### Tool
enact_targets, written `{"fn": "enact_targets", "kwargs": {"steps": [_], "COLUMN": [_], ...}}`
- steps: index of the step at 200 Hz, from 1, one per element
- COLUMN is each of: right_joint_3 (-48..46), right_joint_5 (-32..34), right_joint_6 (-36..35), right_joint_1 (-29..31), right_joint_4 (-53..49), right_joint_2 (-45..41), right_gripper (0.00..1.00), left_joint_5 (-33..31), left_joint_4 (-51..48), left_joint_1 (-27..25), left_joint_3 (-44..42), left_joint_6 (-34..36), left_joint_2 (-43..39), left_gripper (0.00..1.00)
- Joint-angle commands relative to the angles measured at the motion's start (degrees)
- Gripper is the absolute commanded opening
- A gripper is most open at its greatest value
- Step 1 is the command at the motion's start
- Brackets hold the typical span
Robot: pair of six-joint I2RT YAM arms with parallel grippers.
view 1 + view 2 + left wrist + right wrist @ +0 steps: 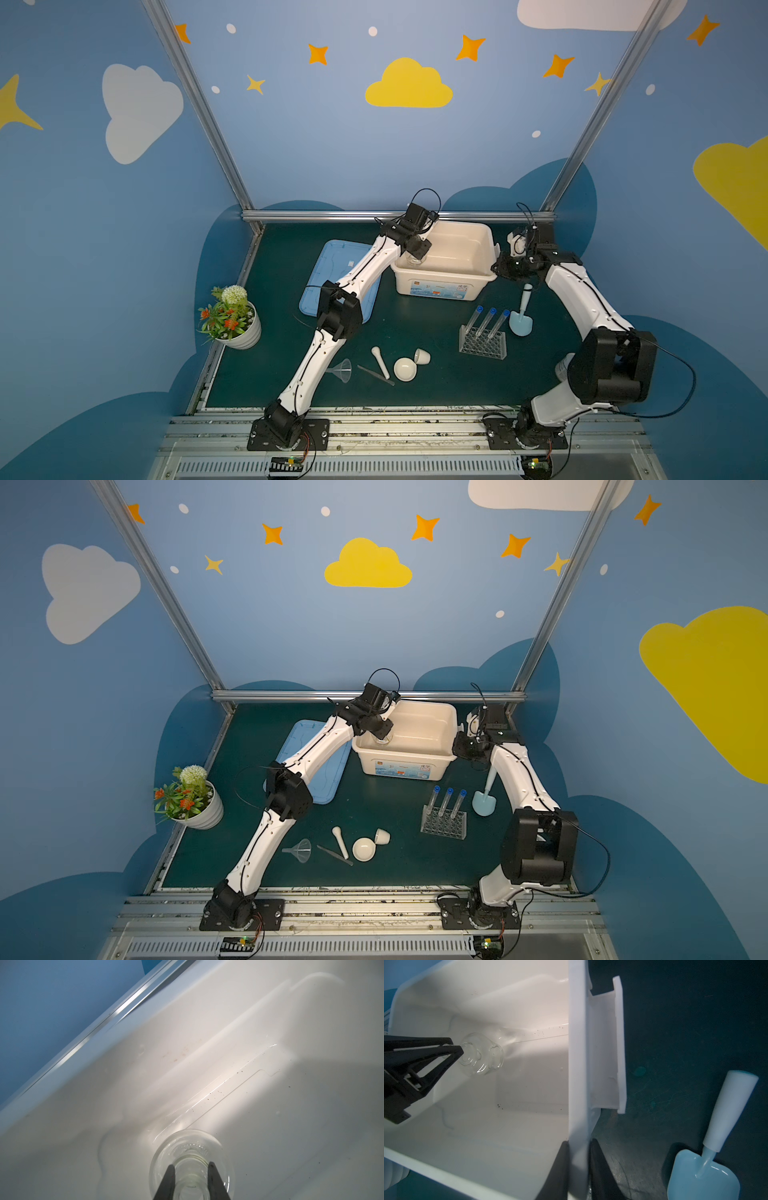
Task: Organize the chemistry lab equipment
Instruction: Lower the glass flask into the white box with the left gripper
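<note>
My left gripper [191, 1164] is shut on the neck of the clear glass flask [190, 1145], which hangs tilted low inside the white bin [440, 286]. The right wrist view shows the flask [481, 1057] at the left fingertips, close to the bin floor. My right gripper [578, 1142] is part open around the bin's right rim [576, 1043]. On the mat in front stand the clear rack [482, 343] with three blue-capped test tubes [486, 322]. Further left lie the cup [422, 356], bowl [405, 369], pestle [380, 361], tweezers [376, 375] and funnel [343, 370].
A blue lid [332, 270] lies left of the bin, partly under my left arm. A pale blue scoop [521, 320] lies right of the rack. A potted flower plant [230, 318] stands at the left edge. A metal rail runs behind the bin.
</note>
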Motion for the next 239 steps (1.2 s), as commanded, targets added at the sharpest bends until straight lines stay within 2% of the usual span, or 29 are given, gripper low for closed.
{"fn": "enact_targets", "kwargs": {"steps": [1,87,151,191,239], "right_joint_3": [-0.9,-1.1,0.2,0.2,-0.1], "right_joint_5": [-1.1,-0.3,-1.6,-4.2,-5.3], "right_joint_6": [0.3,-1.1,-2.2,-3.0,-5.1], "right_joint_1": [0.3,0.1,-0.1,0.0,0.1], "right_joint_4": [-1.3,-1.1,-0.8,-0.5,-1.6], "right_joint_2": [-1.5,-0.8,0.5,0.9,0.3], "right_gripper": [0.19,0.14,0.12,0.12,0.11], "left_joint_5": [1.1,2.3,1.0,0.0,1.8], "left_joint_4": [0.8,-1.5,1.6,0.7,-2.1], "left_joint_1": [-0.7,-2.7,-3.1,-2.6,-0.3], "left_joint_3": [1.5,1.1,1.7,1.7,3.7], "left_joint_6": [0.0,-0.9,-0.8,0.8,-1.3], "left_joint_2": [0.3,-2.9,-5.7,-3.9,0.4], "left_gripper": [0.11,0.1,0.11,0.12,0.12]}}
